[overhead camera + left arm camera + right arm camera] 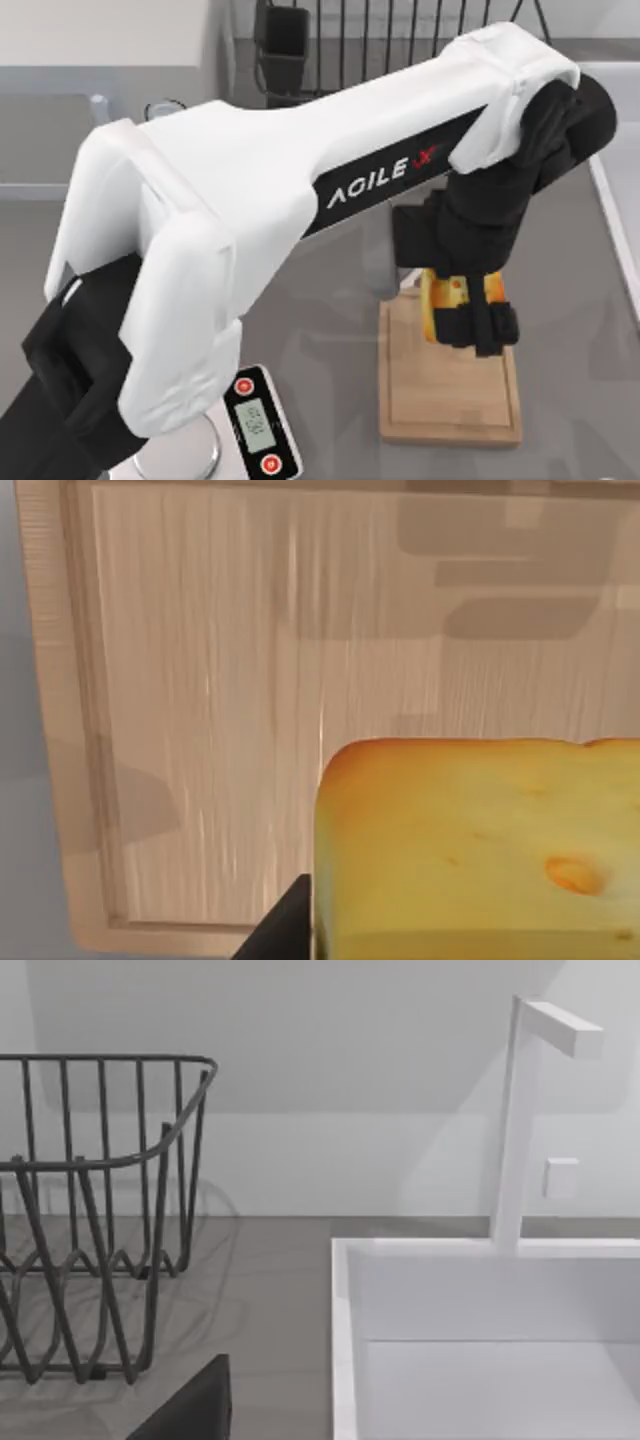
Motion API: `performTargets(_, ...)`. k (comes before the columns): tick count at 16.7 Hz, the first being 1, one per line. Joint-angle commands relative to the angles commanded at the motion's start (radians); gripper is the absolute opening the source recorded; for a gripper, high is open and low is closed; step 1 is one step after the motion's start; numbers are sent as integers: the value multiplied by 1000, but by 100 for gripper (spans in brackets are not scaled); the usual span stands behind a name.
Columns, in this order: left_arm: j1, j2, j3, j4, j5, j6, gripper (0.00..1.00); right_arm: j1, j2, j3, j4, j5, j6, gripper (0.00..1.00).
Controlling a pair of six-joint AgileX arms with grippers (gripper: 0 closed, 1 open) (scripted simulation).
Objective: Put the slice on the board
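Left gripper [470, 318]: above the far part of the board [450, 400], clamped on the slice [447, 300]; black fingers [487, 325] press its sides.
Slice position: held between the fingers, over the board's surface; left wrist view shows the slice [480, 850] with board [200, 680] wood beyond it and a shadow cast on the wood, so I judge it not yet resting.
Right gripper: parked, facing a wire rack [100, 1220] and a white sink [480, 1340]; finger state cannot be told.
Risk 1: release from a height, and the slice could bounce or tip onto an edge. Cause: gap under it, judged from the shadow.
Risk 2: slice sticking to one finger on opening and being dragged toward the board's far end. Cause: the slice sits near that end, little margin.
Risk 3: pressing down too far and squashing the slice. Cause: soft-looking cheese.
Count, slices: one.
Count, boards: one.
Count, kitchen scale [255, 420]: one, well aside of the gripper, beyond the board's left edge.
Count, racks: one.
Count, sinks: one.
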Motion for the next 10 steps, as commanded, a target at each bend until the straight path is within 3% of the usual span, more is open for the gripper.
performTargets(10, 0, 1, -108, 113, 2, 4, 0, 0, 0, 0, 0, 0, 0, 100)
